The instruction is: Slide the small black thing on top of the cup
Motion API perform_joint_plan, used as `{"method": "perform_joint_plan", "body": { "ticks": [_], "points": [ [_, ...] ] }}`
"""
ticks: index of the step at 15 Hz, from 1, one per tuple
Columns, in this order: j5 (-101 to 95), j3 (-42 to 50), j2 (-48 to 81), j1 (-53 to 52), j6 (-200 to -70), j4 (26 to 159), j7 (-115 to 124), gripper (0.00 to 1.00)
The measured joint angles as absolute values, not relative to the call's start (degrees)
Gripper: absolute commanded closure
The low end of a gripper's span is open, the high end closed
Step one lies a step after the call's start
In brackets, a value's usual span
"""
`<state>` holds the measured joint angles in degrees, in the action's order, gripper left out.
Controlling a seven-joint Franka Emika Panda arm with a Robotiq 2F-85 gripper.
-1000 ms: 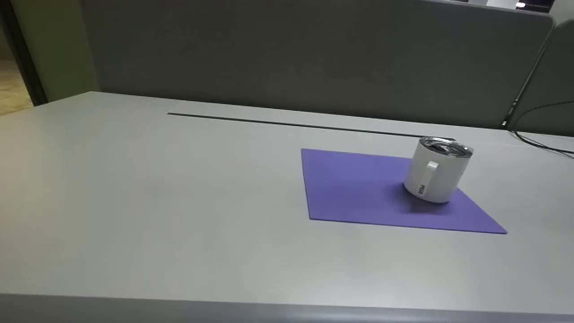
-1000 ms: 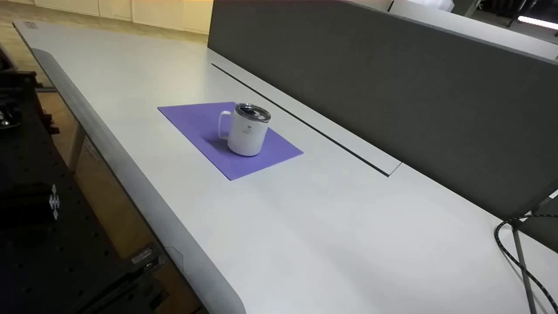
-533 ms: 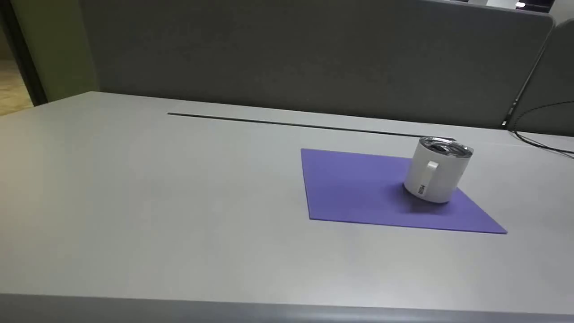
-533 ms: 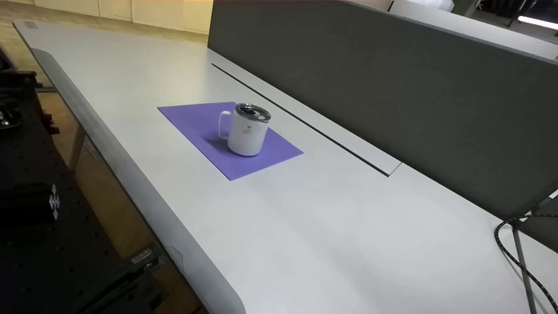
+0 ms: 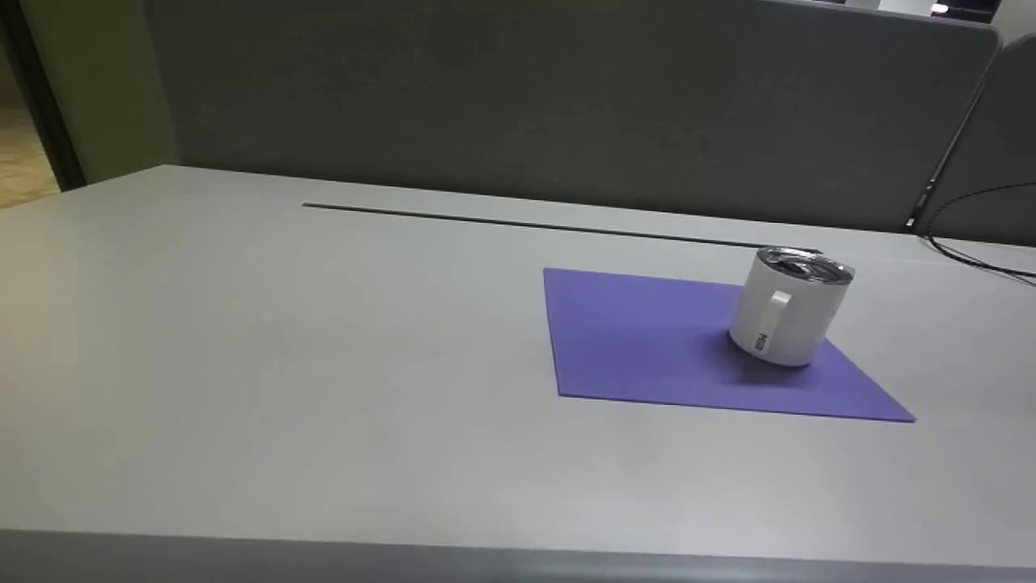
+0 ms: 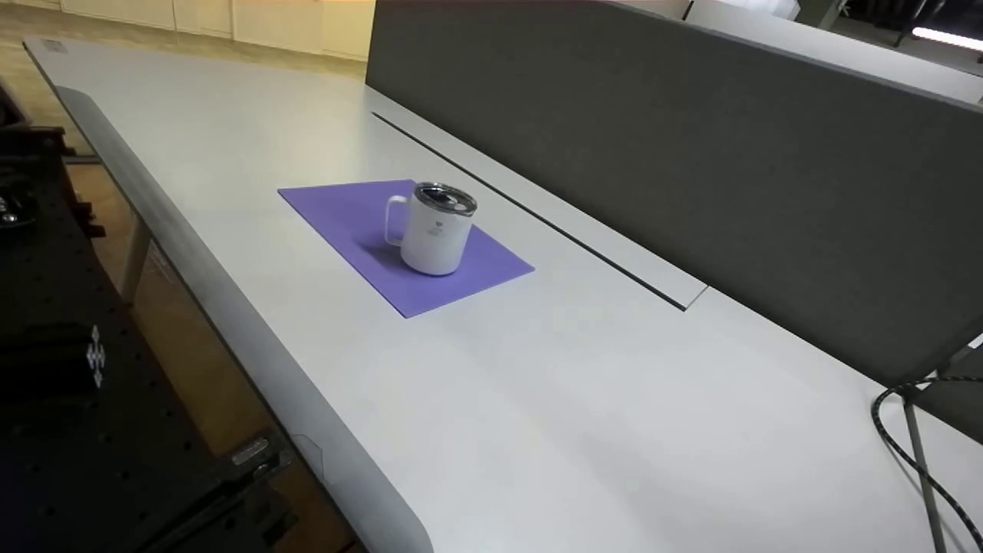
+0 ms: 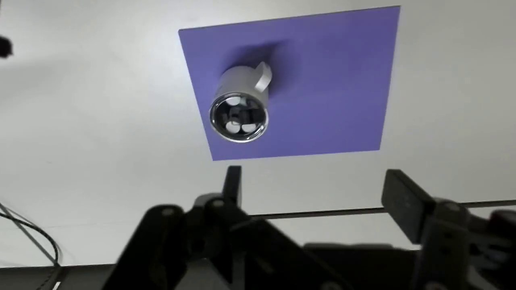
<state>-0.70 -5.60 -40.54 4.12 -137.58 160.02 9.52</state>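
Note:
A white cup with a handle stands upright on the purple mat, and the cup also shows in an exterior view. In the wrist view the cup is left of the middle. Its see-through lid has a shiny rim. The small black thing on the lid shows as a dark patch; reflections make its outline hard to tell. My gripper is open with nothing between its fingers. In the wrist view its fingertips lie below the mat and the cup, apart from them. Neither exterior view shows the gripper.
A dark grey partition stands along the table's far edge. A dark slot runs along the table near it. A black cable lies at one end. A black perforated platform is beside the table's near edge.

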Motion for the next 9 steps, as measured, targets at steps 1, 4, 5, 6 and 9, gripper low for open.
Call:
{"method": "perform_joint_plan", "body": {
  "ticks": [1, 4, 5, 6, 9],
  "points": [
    [-1.5, -3.4, -36.9, 5.3, -140.9, 159.5, 7.0, 0.49],
    [-3.7, 0.8, -26.2, 7.3, -146.9, 156.3, 1.5, 0.69],
    [-4.4, 1.6, -22.6, 7.6, -148.2, 154.7, 0.4, 0.75],
    [-4.6, 2.1, -19.2, 7.8, -149.1, 152.9, -0.4, 0.83],
    [-3.6, 3.3, -10.5, 7.3, -149.4, 147.2, -2.8, 0.99]
  ]
}}
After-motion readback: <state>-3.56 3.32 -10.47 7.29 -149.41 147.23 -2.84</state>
